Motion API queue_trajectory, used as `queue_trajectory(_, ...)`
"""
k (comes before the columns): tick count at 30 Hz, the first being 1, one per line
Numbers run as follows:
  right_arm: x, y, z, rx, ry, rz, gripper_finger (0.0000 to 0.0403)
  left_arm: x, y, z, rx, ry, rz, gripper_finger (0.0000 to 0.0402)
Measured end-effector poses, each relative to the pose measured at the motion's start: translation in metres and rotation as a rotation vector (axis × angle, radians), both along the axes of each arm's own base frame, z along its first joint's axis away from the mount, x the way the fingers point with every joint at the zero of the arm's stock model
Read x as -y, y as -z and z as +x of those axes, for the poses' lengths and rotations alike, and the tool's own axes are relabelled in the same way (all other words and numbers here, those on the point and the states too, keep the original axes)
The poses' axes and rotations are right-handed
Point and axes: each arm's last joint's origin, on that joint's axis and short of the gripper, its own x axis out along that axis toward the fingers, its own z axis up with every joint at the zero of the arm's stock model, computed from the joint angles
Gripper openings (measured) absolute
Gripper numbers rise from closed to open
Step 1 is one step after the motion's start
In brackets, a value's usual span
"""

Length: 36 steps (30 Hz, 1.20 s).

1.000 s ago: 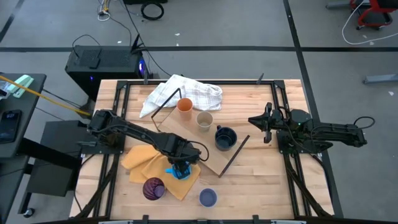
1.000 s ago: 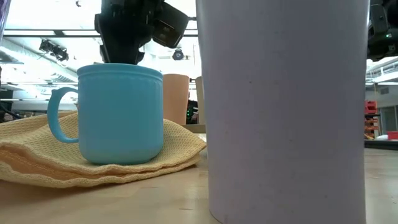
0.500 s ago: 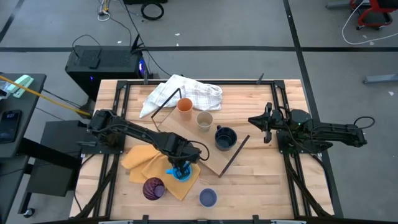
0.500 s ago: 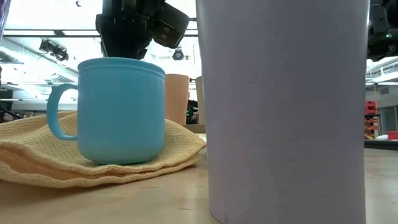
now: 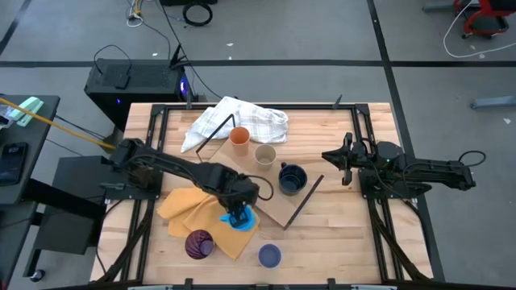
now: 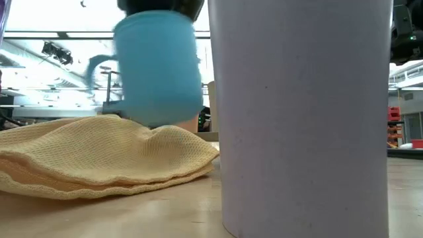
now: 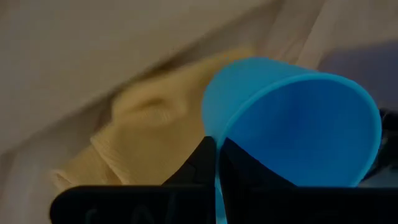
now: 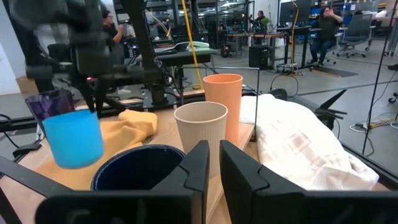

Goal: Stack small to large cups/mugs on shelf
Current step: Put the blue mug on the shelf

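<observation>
My left gripper [image 5: 236, 211] is shut on the bright blue mug [image 5: 243, 219], which hangs above the yellow cloth [image 5: 187, 211]; the mug also shows blurred in the low view [image 6: 158, 66] and in the right wrist view [image 8: 73, 137]. The light-wood shelf board [image 5: 270, 205] carries the orange cup [image 5: 239, 136], the tan cup [image 5: 265, 155] and the dark navy mug [image 5: 292, 178], each standing on its base. The dark purple cup [image 5: 199, 243] and the lavender cup [image 5: 269, 255] stand near the near edge. My right gripper [image 5: 343, 165] waits slightly open at the table's right. My left gripper holds the blue mug by its rim [image 7: 225, 127], one finger [image 7: 242, 171] inside the mug and the other finger [image 7: 200, 163] outside its wall. The fingers come from above, pointing down. The mug is lifted clear of the yellow cloth, nearly upright, its handle [image 6: 99, 66] free.
A white checked cloth [image 5: 238, 119] lies bunched at the far edge beside the orange cup. A thin black wire frame [image 5: 211, 138] stands up at the board's far left corner. The lavender cup [image 6: 304, 112] fills the low view's right. Bare wood lies between the board and my right arm.
My left gripper has closed on the blue mug's rim, raised it off the yellow cloth and carried it a little toward the table's right, toward the shelf board. The mug stood on the cloth a second ago; now it hangs clear.
</observation>
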Motion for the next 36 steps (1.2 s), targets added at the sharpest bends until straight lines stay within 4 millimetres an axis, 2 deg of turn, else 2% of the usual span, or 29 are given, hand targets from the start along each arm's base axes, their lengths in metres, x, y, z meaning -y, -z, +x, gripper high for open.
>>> queue_trajectory(4, 0.0, 0.0, 0.0, 0.001, 0.0, 0.0, 0.0045, -0.011, -0.02, 0.005, 0.08, -0.021, 0.018, 0.0011)
queue_trajectory(9, 0.0, 0.0, 0.0, 0.002, 0.0, 0.0, 0.0045, -0.03, -0.036, 0.017, 0.188, -0.022, 0.026, 0.0011)
queue_trajectory(15, 0.0, 0.0, 0.0, 0.001, 0.0, 0.0, 0.0045, -0.055, -0.042, 0.024, 0.227, -0.052, 0.041, 0.0011)
queue_trajectory(19, 0.0, 0.0, 0.0, 0.001, 0.0, 0.0, 0.0045, -0.065, -0.042, 0.027, 0.24, -0.073, 0.039, 0.0011)
queue_trajectory(24, 0.0, 0.0, 0.0, 0.002, 0.0, 0.0, 0.0045, -0.064, -0.036, 0.031, 0.226, -0.063, 0.014, 0.0011)
queue_trajectory(29, 0.0, 0.0, 0.0, 0.002, 0.0, 0.0, 0.0045, -0.056, -0.037, 0.037, 0.291, -0.03, -0.012, 0.0011)
queue_trajectory(36, 0.0, 0.0, 0.0, 0.001, 0.0, 0.0, 0.0045, -0.058, -0.069, 0.041, 0.392, -0.019, 0.005, 0.0011)
